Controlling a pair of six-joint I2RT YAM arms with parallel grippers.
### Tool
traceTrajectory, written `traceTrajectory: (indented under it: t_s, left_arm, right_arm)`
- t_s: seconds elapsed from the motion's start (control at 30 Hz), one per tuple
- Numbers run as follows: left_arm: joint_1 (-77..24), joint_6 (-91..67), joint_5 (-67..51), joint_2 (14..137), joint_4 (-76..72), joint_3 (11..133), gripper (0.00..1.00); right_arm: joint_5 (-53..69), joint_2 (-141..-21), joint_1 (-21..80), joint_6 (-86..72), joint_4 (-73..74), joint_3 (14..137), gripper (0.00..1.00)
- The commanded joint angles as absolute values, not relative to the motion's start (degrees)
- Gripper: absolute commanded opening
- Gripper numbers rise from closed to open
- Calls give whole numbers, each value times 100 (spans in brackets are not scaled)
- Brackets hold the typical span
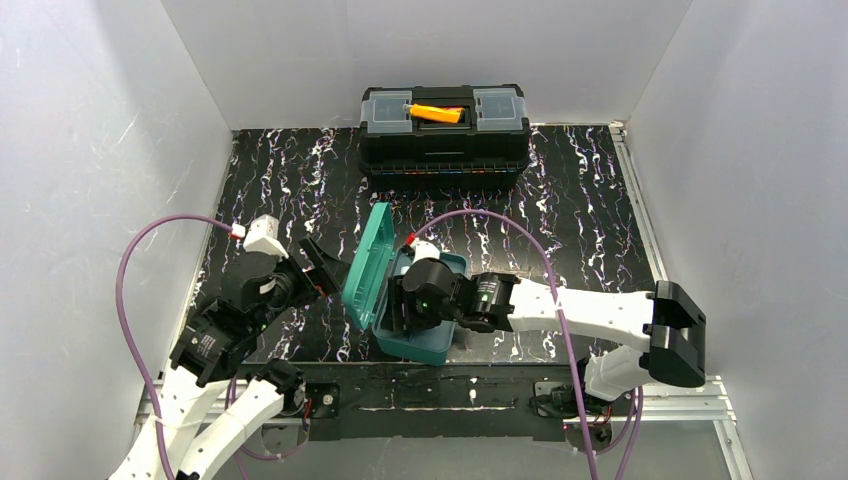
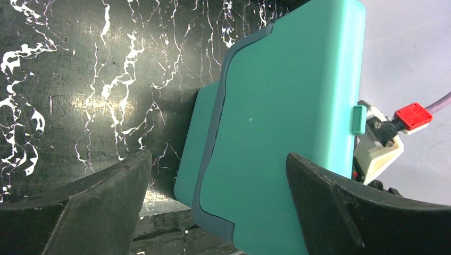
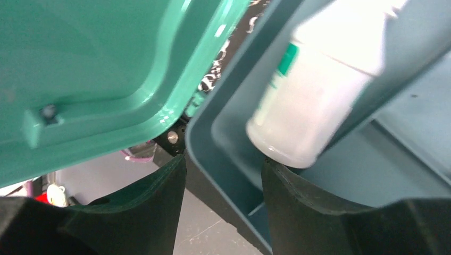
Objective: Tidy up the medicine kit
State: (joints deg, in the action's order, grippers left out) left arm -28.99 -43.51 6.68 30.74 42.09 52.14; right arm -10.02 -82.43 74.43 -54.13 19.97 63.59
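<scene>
Drop-off step, by the look of it: medicine kit [image 1: 430, 345] sits open near the front edge of the worktop [image 1: 580, 220], its lid [image 1: 367, 265] propped up on the left side. Right pincer [image 3: 223, 170] hangs over the tray [image 3: 218, 143], fingers spread. A white bottle [image 3: 314, 90] leans on a divider inside, just above one finger and not pinched. I read that as the bottle landing in its compartment. Left pincer [image 2: 217, 156], spread wide, hovers just outside the lid, no contact that I can see. Next move, I'd say: lift the right pincer straight up, clear of tray wall and lid, without nudging the bottle. Black toolbox [image 1: 443, 140] stands well apart at the back
</scene>
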Motion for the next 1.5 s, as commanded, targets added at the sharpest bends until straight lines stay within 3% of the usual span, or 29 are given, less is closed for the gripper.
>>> traceTrajectory:
  t_s: [0.0,0.63,1.0,1.17,1.47]
  left_arm:
    - [-2883,-4272,690,3159,4171,5294,97]
    - [-2883,-4177,472,3300,4088,5348,97]
    - [-2883,-4132,426,3340,4072,5360,100]
    - [-2883,-4100,388,3379,4053,5360,100]
    - [-2885,-4069,347,3402,4056,5358,100]
  right_arm:
    - [-1444,-7972,7323,-5633,1996,6164,62]
    - [-1536,-7523,7313,-5287,1736,6365,63]
    - [-3228,-8241,7275,-4922,2881,7356,66]
    - [-3436,-8647,7233,-4830,3149,7679,73]
    - [-3372,-9018,7137,-4829,3045,7661,74]
